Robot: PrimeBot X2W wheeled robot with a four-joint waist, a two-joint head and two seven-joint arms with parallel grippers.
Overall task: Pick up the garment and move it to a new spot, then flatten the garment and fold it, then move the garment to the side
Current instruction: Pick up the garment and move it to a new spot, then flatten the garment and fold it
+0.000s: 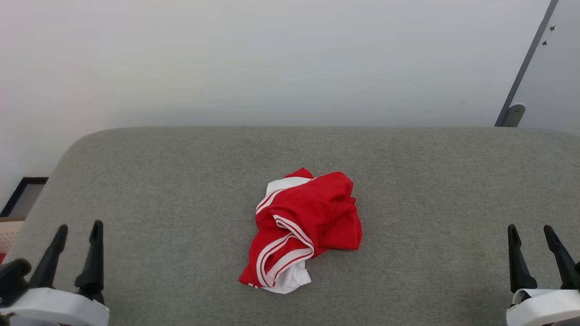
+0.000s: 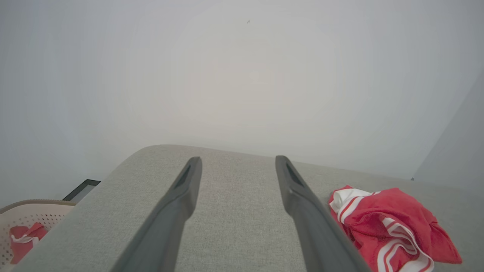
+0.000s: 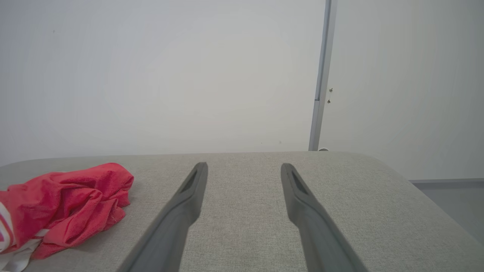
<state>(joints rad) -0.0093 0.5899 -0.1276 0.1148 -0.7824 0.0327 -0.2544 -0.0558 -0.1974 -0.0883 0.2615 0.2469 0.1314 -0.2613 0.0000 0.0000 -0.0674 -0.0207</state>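
The garment (image 1: 304, 228) is a red jersey with white sleeves and red-white striped trim, crumpled in a heap at the middle of the grey padded surface (image 1: 181, 190). Its print is hidden in the folds. My left gripper (image 1: 78, 230) rests open at the lower left, well apart from the heap, with nothing between its fingers. My right gripper (image 1: 532, 231) rests open at the lower right, equally far away. In the left wrist view the garment (image 2: 389, 226) lies right of my left gripper (image 2: 238, 162). The right wrist view has the garment (image 3: 64, 207) left of my right gripper (image 3: 244, 168).
A pale perforated basket (image 2: 26, 215) holding red and white cloth stands off the surface's left edge. A white wall runs behind the surface. A grey vertical post (image 3: 321, 75) rises at the back right. A dark frame (image 1: 22, 194) lies low at the left.
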